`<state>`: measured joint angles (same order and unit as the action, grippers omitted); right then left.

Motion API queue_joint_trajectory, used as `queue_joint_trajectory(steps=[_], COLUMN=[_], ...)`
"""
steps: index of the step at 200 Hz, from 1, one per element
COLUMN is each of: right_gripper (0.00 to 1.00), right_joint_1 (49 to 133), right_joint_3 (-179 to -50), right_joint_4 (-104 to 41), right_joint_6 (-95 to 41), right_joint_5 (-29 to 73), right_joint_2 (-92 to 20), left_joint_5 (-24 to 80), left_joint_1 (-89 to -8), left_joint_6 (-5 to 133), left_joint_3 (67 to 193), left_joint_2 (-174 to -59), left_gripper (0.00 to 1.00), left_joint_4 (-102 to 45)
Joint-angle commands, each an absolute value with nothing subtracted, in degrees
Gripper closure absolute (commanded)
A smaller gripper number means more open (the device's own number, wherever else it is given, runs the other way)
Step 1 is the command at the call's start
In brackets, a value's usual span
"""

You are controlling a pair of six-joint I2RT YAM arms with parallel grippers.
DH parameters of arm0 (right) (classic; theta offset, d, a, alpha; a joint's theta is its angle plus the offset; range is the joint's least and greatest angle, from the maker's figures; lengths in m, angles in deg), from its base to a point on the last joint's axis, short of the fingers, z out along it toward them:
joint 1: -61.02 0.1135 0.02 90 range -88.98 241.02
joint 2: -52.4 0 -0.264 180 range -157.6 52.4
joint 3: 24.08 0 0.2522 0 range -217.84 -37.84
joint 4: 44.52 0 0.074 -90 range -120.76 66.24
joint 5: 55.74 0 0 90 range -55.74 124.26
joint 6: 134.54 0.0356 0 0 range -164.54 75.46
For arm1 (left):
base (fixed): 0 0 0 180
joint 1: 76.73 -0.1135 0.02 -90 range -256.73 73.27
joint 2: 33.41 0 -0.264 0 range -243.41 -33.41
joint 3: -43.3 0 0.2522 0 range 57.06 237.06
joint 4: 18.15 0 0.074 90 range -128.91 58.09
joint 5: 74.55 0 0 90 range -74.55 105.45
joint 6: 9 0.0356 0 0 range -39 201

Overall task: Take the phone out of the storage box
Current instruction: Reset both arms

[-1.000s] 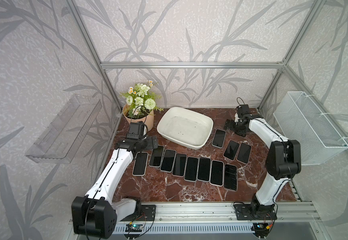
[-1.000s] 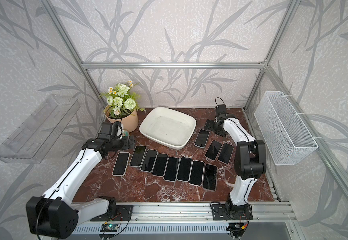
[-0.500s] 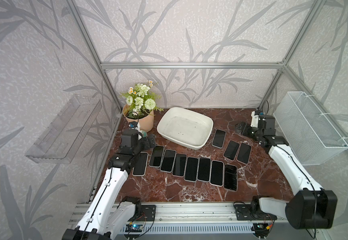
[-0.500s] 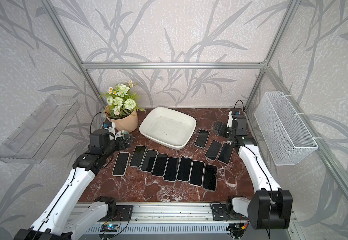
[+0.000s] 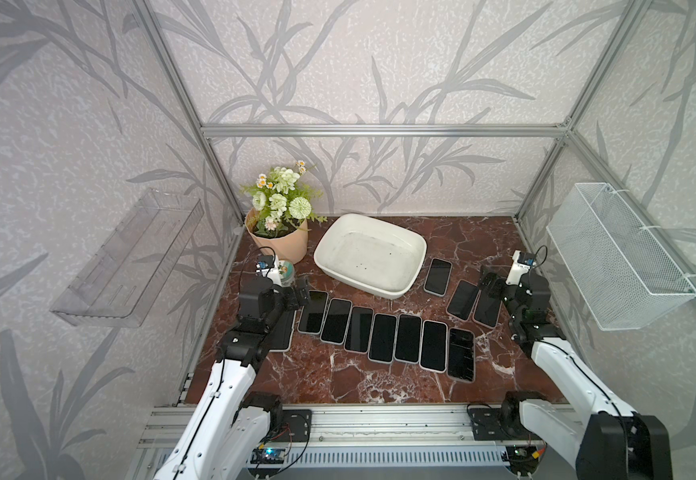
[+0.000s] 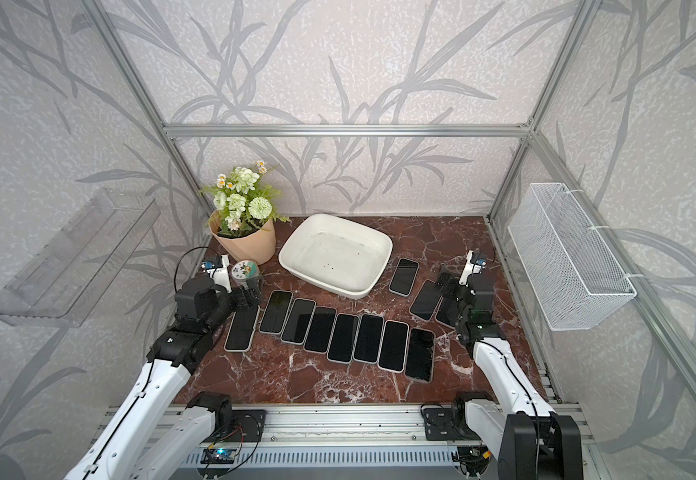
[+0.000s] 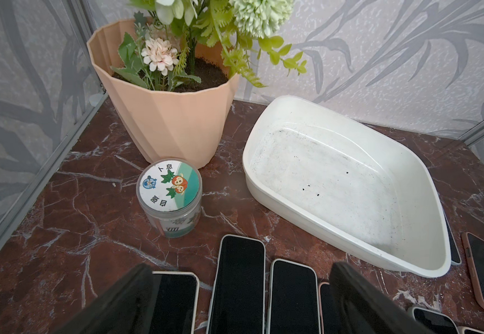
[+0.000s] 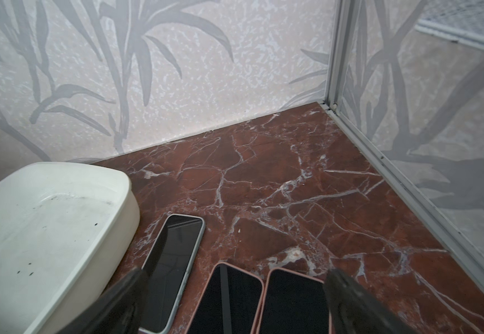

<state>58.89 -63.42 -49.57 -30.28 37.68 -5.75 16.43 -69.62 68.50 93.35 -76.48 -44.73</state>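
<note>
From where I stand, the left gripper hangs with its jaws spread and nothing between them. It is well above the left end of the row of phones across the middle of both top views. The right gripper is likewise spread and empty, above the pink-cased phones at centre right. The storage box, upper centre, holds no phone that I can see, only a few dark specks. Every phone lies out on the marble table. To my eye the job looks finished, so the danger is needless motion. A low swing of either arm would drag a fingertip across the packed screens and shove neighbours together. The left one could also tip the jar just beyond it, beside the flowerpot.
</note>
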Motion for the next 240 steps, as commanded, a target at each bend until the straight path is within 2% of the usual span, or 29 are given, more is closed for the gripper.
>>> queue_joint_trajectory(steps=[1, 94, 140, 166, 177, 208, 240], right_gripper=[0.01, 0.01, 0.01, 0.01, 0.01, 0.01, 0.01], right_joint_1=[58.23, 58.21, 58.19, 58.21, 58.21, 58.29, 58.2], right_joint_3=[-61.34, -57.45, -55.67, -55.61, -55.56, -51.13, -52.81], right_joint_4=[-57.13, -58.83, -72.27, -85.99, -87.47, -104.15, -98.86], right_joint_6=[-31.41, -35.59, -36.75, -38.7, -38.71, -38.47, -38.65], right_joint_5=[42.52, 42.78, 39.47, 36.34, 36.37, 36.78, 35.92], right_joint_2=[-5.91, -11.52, -21.95, -29.75, -32.25, -40.19, -38.75], left_joint_5=[13.69, 5.17, 3.93, 3.11, 2.3, 0.68, -0.49], left_joint_1=[-69.72, -69.75, -69.75, -69.74, -69.74, -69.85, -69.95], left_joint_6=[71.71, 74.4, 75.41, 75.67, 75.78, 78.69, 80.61], left_joint_3=[90.71, 80.0, 78.62, 78.52, 78.43, 78.36, 78.05], left_joint_2=[-74.21, -65.22, -64.62, -65.47, -65.87, -68.35, -76.59], left_gripper=[0.0, 0.0, 0.0, 0.0, 0.0, 0.0, 0.0], left_joint_4=[-42.16, -38.44, -36.56, -36.09, -35.45, -30.52, -21.46])
